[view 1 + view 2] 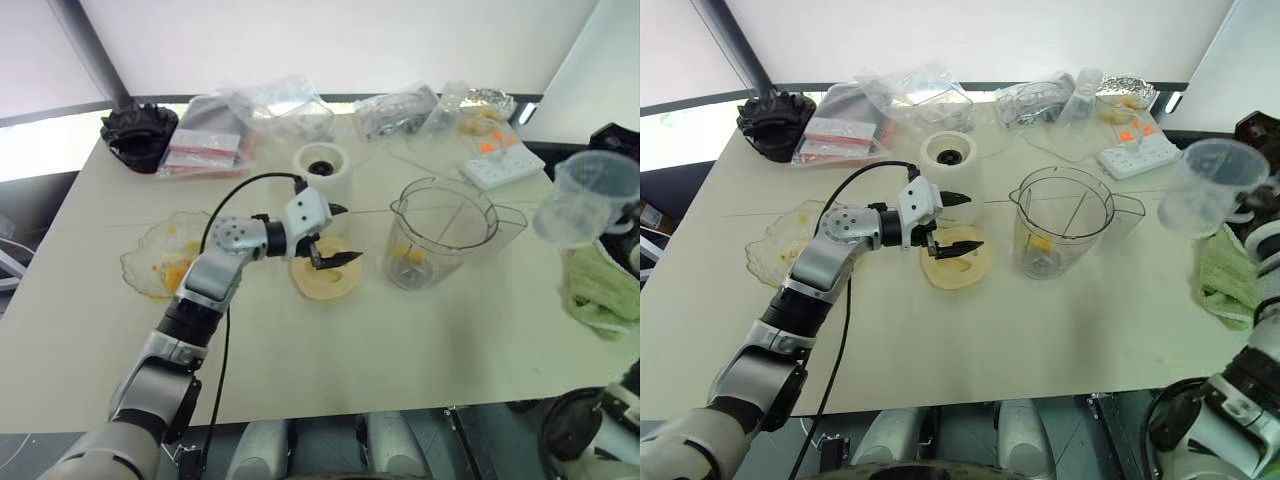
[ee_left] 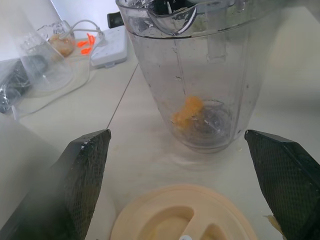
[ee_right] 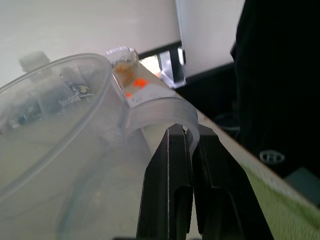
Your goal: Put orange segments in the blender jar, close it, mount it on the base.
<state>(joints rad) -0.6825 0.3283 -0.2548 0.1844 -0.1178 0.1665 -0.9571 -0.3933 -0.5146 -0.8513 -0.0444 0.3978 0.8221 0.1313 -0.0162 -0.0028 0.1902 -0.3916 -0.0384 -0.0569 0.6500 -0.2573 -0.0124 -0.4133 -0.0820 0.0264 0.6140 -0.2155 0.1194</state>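
Makeshift test bench, looking more like a lab than a kitchen
A plain cream tabletop [image 1: 420, 350] is carrying a white power strip [image 1: 502, 166] and plastic bags [image 1: 272, 105] along its far edge, white screens standing behind

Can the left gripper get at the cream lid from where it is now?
Probably yes. The left gripper hangs open just above the lid, its fingers spread to either side, with nothing between them; the blender jar stands apart.

Base [image 1: 949, 160]: behind the lid [image 1: 955, 268], on the surface [image 1: 1040, 330].
Blender jar [image 1: 1062, 232]: right of the lid — orange segments [image 2: 188, 111] inside.
Bowl [image 1: 785, 245]: far left.
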